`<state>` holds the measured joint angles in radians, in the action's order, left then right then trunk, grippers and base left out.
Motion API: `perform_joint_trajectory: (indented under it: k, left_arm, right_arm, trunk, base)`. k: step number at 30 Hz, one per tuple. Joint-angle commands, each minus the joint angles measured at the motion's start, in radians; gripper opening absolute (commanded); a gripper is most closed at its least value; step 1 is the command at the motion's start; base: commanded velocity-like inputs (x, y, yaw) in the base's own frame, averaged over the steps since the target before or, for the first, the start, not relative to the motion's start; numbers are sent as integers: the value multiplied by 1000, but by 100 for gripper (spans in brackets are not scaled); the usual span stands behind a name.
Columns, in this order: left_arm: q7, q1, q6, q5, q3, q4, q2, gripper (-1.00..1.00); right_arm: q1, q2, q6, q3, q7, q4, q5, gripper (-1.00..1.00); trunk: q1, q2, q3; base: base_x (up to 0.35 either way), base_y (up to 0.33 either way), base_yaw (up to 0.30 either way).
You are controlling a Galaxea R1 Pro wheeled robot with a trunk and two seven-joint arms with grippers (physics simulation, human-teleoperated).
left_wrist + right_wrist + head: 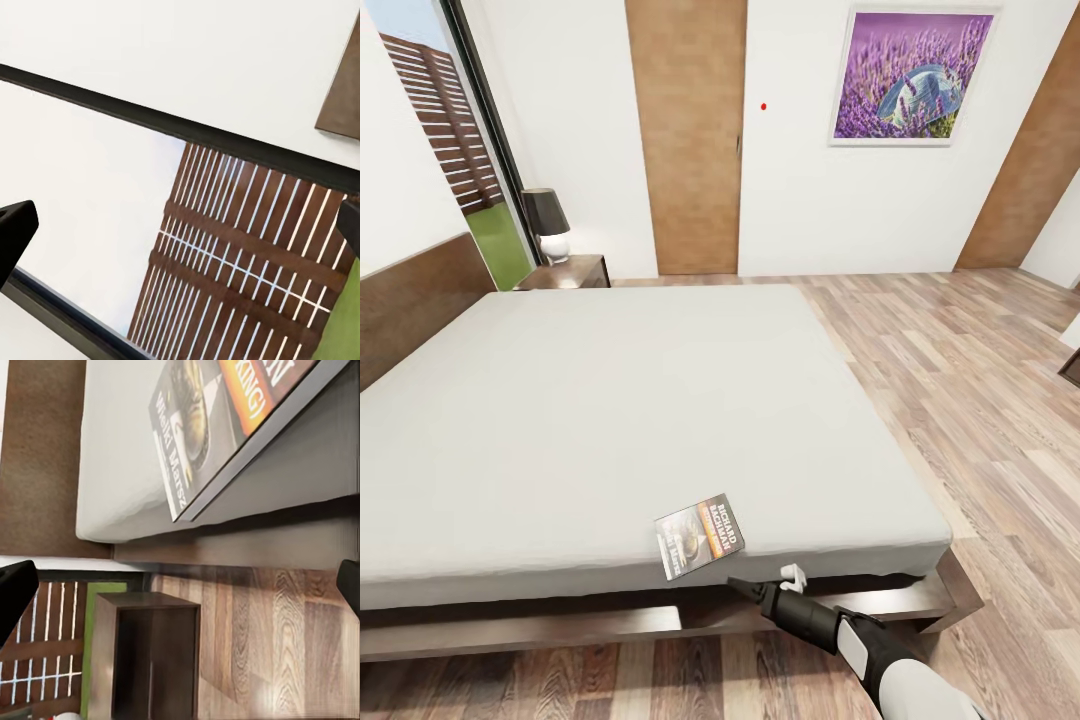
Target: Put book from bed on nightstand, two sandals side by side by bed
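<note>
The book [700, 535] lies flat on the bed's grey mattress [610, 400], right at its near edge, orange band up. My right gripper [770, 580] hovers just off that edge, low beside the book's right corner, and it is open and empty. In the right wrist view the book [202, 427] sits close ahead on the mattress [120, 450], between widely spread fingers [15, 596]. A nightstand [565, 272] stands at the bed's far corner, and another nightstand [150, 652] stands past the bed frame. My left gripper [180, 225] is open, facing a window. The sandals are out of view.
A black lamp [547, 225] stands on the far nightstand. The dark headboard [415, 300] runs along the left. Tan doors [690, 140] and a lavender picture [912, 75] are on the far wall. Wood-plank floor [970, 390] stretches to the right of the bed.
</note>
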<state>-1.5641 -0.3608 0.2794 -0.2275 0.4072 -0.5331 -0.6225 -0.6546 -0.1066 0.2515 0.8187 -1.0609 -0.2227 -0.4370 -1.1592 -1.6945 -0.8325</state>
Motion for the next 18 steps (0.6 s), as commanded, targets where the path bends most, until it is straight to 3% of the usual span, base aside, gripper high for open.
perform_joint_trajectory:
  k: [1, 18]
  left_arm:
    - [-7, -1, 11, -10, 8, -1, -2, 100]
    - [-7, 0, 11, -10, 8, -1, -1, 100]
  right_arm:
    - [0, -1, 11, 9, 1, -3, -6, 100]
    - [1, -13, -82, 13, 23, -1, -5, 100]
  trunk:
    - [0, 0, -1]
    - [0, 0, -1]
  base:
    - [0, 0, 0]
    - [0, 0, 0]
